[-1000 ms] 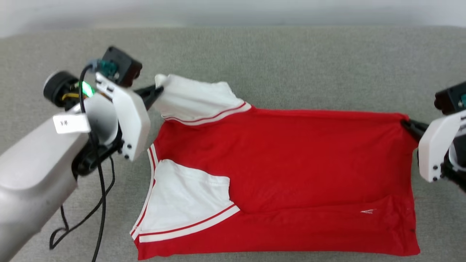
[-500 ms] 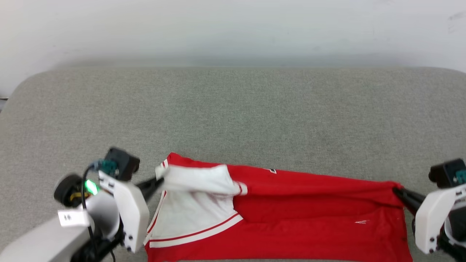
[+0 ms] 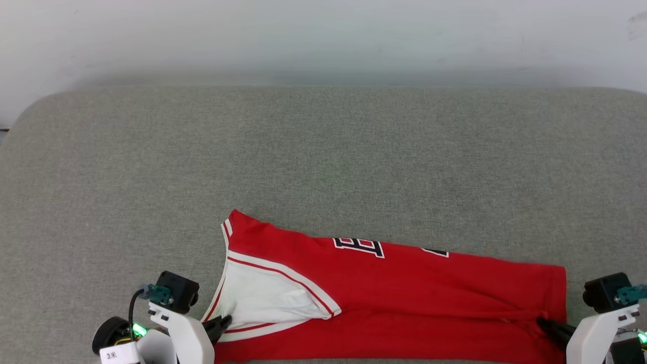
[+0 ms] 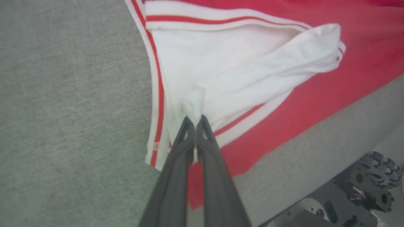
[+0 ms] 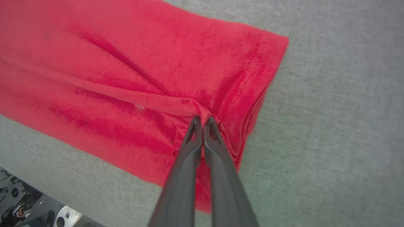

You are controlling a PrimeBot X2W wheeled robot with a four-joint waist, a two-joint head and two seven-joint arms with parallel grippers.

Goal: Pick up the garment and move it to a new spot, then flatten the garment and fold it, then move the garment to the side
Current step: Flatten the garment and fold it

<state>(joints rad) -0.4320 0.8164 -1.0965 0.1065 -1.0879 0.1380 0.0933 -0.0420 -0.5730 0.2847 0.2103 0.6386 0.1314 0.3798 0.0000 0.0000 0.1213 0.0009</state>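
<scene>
L gripper (image 4: 195, 119), R gripper (image 5: 202, 119) — both pinching garment (image 3: 429, 298).

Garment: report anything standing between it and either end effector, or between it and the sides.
Nothing visible does. The left end effector is shut on the garment at its white sleeve, the right end effector at its red hem. Grey surface flanks it.

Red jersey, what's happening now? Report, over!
Left hand shut on white sleeve. Right hand shut on red hem. Jersey half-folded on grey cushion. Nothing in the way.
</scene>
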